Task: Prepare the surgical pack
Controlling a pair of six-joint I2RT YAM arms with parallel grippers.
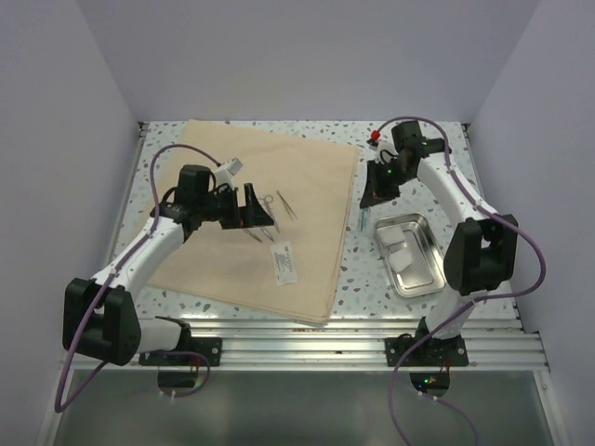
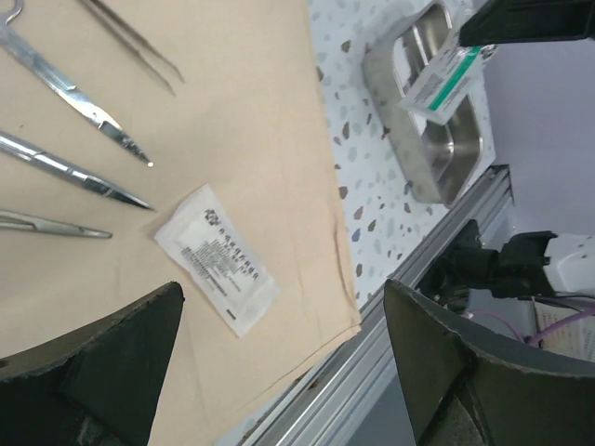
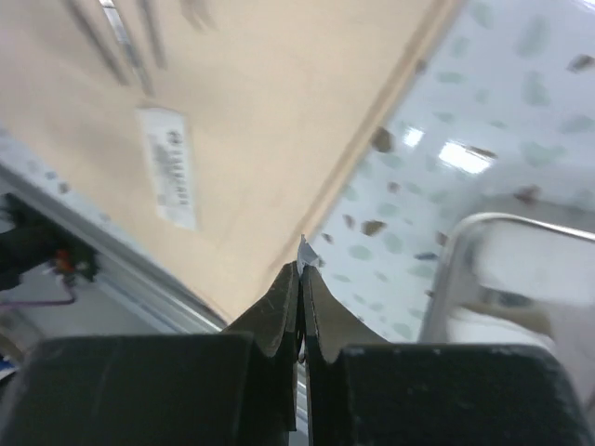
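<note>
Obs. Tan cloth sheet (image 1: 279, 186) lies spread flat. All places are given from it.

- On the sheet, toward its middle: scissors (image 2: 70, 91), forceps (image 2: 130, 37) and two more slim steel instruments I cannot name.
- On the sheet, nearer its front edge: one flat sealed packet (image 2: 217, 257).
- Off the sheet's right edge: steel tray (image 1: 423, 283), with white gauze (image 1: 402, 253) inside.

My left gripper (image 2: 282, 290) hovers over the sheet above the flat packet. The jaws are spread wide and there is nothing between them.

My right gripper (image 3: 300, 269) is just past the sheet's right edge. The jaws are pressed together on the thin rim of a green-printed packet (image 2: 444, 82), which hangs over the table between the sheet and the tray.

Handling, judged:
- Packets: light, floppy, slick film. Take them by a sealed edge. The rim hold is slight and could slip.
- Instruments: stiff, smooth, lying flush on cloth. Take them across the shank, not the tips, and expect the cloth to ruck.
- Gauze: soft and very light. A pinch may lift more than one square.
- Sheet: limp. Take it by a corner or hem to fold.
</note>
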